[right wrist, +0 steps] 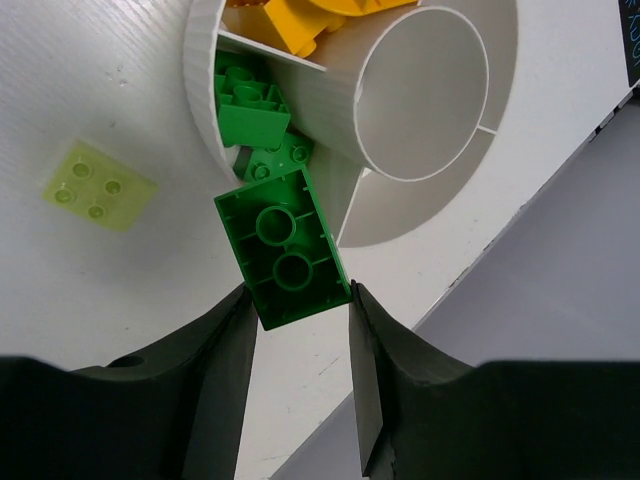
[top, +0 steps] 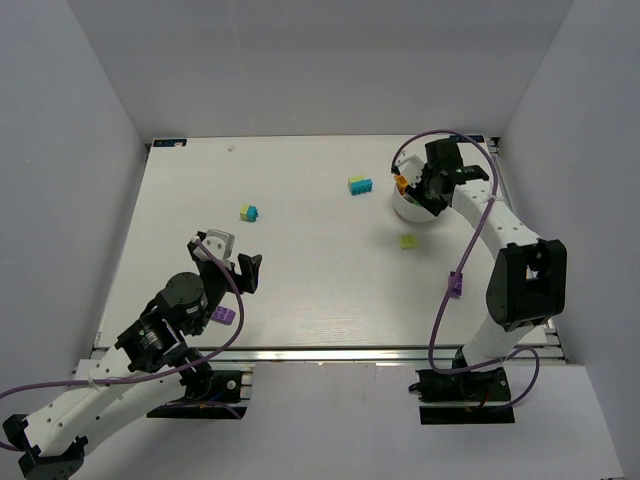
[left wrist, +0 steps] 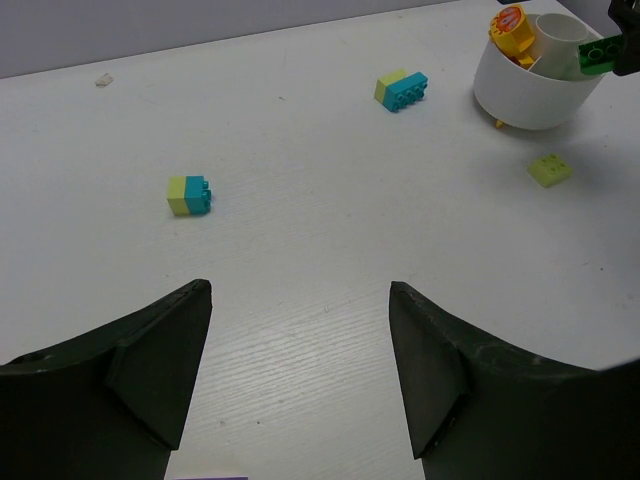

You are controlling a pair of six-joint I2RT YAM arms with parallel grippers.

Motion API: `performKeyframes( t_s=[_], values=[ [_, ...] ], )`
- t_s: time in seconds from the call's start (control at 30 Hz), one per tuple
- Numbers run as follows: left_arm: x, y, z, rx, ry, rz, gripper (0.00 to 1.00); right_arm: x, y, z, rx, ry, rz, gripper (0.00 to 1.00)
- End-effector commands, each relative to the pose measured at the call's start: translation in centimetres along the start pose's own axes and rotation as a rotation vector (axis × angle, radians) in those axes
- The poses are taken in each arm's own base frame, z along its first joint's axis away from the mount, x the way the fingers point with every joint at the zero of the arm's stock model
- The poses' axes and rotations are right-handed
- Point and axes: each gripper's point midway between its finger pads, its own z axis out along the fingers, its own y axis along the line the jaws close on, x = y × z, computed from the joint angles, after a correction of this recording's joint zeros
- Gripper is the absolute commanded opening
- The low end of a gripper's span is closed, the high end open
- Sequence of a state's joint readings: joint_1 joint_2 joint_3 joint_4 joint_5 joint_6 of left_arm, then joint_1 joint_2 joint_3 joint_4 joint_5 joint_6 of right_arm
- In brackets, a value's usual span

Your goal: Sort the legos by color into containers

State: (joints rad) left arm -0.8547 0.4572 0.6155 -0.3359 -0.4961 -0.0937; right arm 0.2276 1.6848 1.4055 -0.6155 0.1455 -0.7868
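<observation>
While both arms hung over the white desk (top: 300, 170), the holdings stood as follows.

1. Bowl (top: 410, 212): one, round and white, with inner dividers and a central cup, at the upper right of the overhead view.
2. Right fingers (right wrist: 235, 330): pinched on one green brick (right wrist: 285, 245) by its long sides, its hollow underside toward the wrist camera. The brick was poised at the bowl's rim; whether it touched could not be told.
3. Loose green bricks (right wrist: 245, 100): several, in the compartment just past the held brick.
4. Orange pieces (right wrist: 300, 20): in the neighbouring compartment, at the top of the right wrist view.
5. Pale flat brick (top: 409, 241): yellow-green, lying on the desk just below the bowl.
6. Near stack (top: 360, 185): yellow-green on cyan, just left of the bowl.
7. Far stack (top: 248, 212): same colours, centre-left, well apart from the bowl.
8. Purple brick (top: 456, 284): at the right, beside the right arm's cable.
9. Second purple brick (top: 224, 316): at the lower left, beside the left arm.
10. Left fingers (left wrist: 195, 310): spread wide with nothing between them, above bare desk at the lower left of the overhead view.
</observation>
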Motion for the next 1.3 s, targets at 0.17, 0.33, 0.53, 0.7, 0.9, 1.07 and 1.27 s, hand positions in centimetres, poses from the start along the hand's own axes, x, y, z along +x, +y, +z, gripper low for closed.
performKeyframes(
  t_s=[0.17,0.33,0.53,0.7,0.9,1.07,1.27],
  values=[
    [-0.3,-0.2,0.0,0.012,-0.013,0.000,0.82,-1.8,-2.7,0.2,0.068,-0.016,-0.023,0.14],
    [-0.3,-0.2,-0.1,0.014,-0.013,0.000,0.81,-1.6,-3.0,0.8,0.066,0.006,-0.017,0.15],
    [-0.4,-0.2,-0.1,0.014,-0.016,-0.003,0.82,-1.2,-2.7,1.6,0.057,0.038,-0.022,0.17],
    [-0.4,-0.2,-0.1,0.016,-0.016,-0.001,0.81,-1.0,-2.6,2.0,0.057,0.054,-0.026,0.21],
    [-0.4,-0.2,-0.1,0.014,-0.016,-0.001,0.81,-0.9,-2.6,2.2,0.059,0.062,-0.028,0.41],
    [-0.3,-0.2,-0.1,0.014,-0.013,0.000,0.82,-0.8,-2.9,1.9,0.067,0.063,-0.024,0.61],
    [-0.2,-0.3,0.0,0.017,-0.010,0.000,0.81,-1.5,-3.6,0.2,0.094,0.028,-0.021,0.63]
  ],
)
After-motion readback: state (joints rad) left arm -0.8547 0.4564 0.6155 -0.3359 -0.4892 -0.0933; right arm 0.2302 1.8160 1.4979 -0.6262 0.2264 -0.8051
